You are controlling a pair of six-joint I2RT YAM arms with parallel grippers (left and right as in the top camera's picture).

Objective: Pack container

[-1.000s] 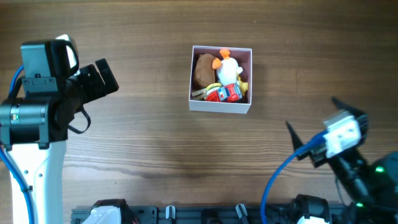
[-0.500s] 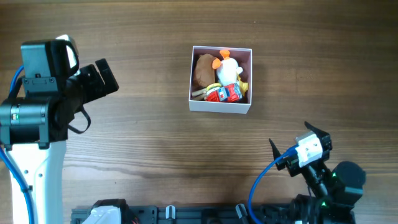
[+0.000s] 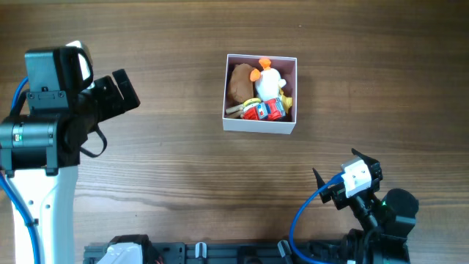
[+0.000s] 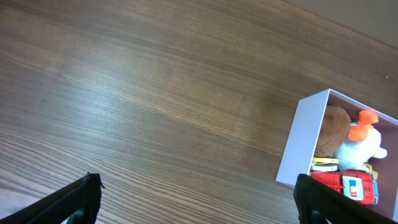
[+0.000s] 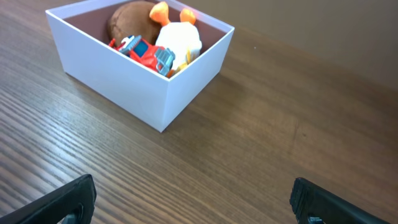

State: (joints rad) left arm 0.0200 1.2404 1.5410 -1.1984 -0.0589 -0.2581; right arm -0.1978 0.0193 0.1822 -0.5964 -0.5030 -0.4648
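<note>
The container (image 3: 260, 126), a square white box with a pink inside, sits at the upper middle of the table. It holds a brown plush (image 3: 239, 82), a white duck with orange parts (image 3: 268, 79), a red toy truck (image 3: 264, 111) and something yellow. The container also shows in the left wrist view (image 4: 301, 140) and the right wrist view (image 5: 134, 84). My left gripper (image 4: 199, 202) is open and empty, far left of the container. My right gripper (image 5: 193, 199) is open and empty, low at the front right, apart from the container.
The wooden table (image 3: 183, 161) surrounds the container. The left arm's body (image 3: 51, 110) stands at the left edge. The right arm's base (image 3: 381, 220) is at the front right. A dark rail runs along the front edge.
My right arm has come down toward the table. The left arm and the container have not moved.
</note>
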